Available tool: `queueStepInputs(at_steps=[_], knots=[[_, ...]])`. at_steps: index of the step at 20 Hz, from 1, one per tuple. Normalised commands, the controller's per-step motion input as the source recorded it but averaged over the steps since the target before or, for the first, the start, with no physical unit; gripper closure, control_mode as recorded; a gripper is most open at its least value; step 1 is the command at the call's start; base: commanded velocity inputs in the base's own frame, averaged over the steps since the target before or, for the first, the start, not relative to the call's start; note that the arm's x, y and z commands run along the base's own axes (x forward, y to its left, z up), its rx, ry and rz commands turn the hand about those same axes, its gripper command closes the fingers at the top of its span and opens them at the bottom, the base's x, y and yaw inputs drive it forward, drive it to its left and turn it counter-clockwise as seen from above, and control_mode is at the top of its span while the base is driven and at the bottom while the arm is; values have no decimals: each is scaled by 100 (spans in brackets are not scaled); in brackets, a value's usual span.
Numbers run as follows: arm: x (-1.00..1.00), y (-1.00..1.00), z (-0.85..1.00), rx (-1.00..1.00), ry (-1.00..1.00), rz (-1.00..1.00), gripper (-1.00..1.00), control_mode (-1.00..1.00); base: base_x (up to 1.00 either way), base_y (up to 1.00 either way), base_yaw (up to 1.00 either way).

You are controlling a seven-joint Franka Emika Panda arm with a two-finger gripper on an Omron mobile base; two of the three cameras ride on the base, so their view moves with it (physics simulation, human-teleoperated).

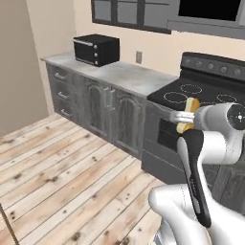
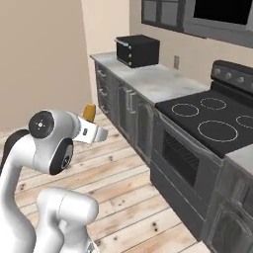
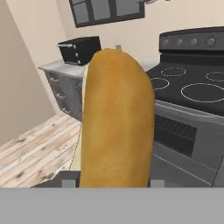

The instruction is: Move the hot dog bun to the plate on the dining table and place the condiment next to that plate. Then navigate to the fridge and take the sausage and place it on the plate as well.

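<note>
The gripper (image 1: 187, 116), clamped on the hot dog bun (image 3: 116, 122), hangs in front of the stove (image 2: 212, 123); a jolt while driving could shake it loose.

One hot dog bun (image 3: 116, 122), one black toaster oven (image 1: 96, 49), one stove (image 2: 212, 121), perhaps four burner rings.

open wood floor (image 1: 57, 162) left; stove (image 1: 201, 95) and counter (image 1: 119, 74) block ahead.
</note>
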Motion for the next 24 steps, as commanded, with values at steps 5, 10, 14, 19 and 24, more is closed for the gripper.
queueStepInputs(at_steps=[5, 10, 14, 19, 24], knots=[[0, 0, 0, 0, 0, 0, 100, 100, -42, 37, 61], [0, 0, 0, 0, 0, 0, 100, 100, -74, -35, 43], [0, 0, 0, 0, 0, 0, 100, 100, -89, -61, 39], [0, 0, 0, 0, 0, 0, 100, 100, 32, -20, 50], [0, 0, 0, 0, 0, 0, 100, 100, 90, -37, 58]])
